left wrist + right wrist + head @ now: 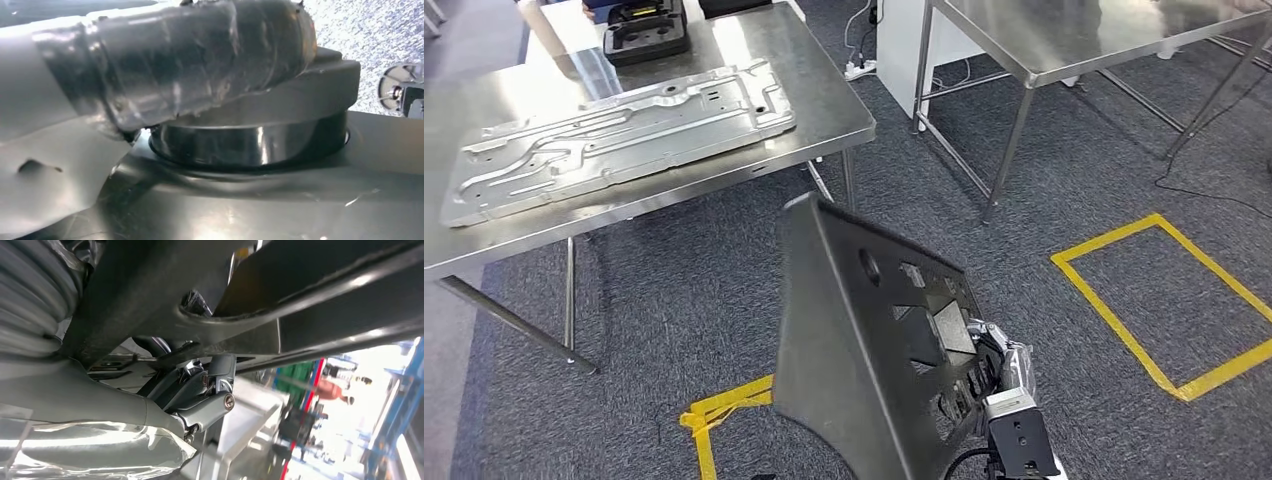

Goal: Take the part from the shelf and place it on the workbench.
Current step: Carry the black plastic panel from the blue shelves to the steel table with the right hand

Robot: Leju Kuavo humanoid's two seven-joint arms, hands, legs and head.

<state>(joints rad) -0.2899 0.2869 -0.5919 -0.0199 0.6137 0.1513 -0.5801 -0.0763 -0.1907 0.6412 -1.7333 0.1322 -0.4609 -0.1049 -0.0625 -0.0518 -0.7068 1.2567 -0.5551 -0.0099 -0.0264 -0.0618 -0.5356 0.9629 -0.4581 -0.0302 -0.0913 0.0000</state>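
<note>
The right hand (996, 368) grips the dark part (854, 340) at its edge, holding it upright and tilted above the carpet, near the workbench (824, 90). The left hand (175, 65) presses against the part; its fingers' spread cannot be told. A silver panel (614, 135) lies on the workbench.

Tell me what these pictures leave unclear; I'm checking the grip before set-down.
- Left robot hand: the left wrist view is too close; how it bears on the dark part is unclear.
- Right robot hand: in the head view the part hides most of its fingers.
- Part's lower edge: cut off by the head view's bottom edge.
- Right wrist view: background blurred and overexposed.
</note>
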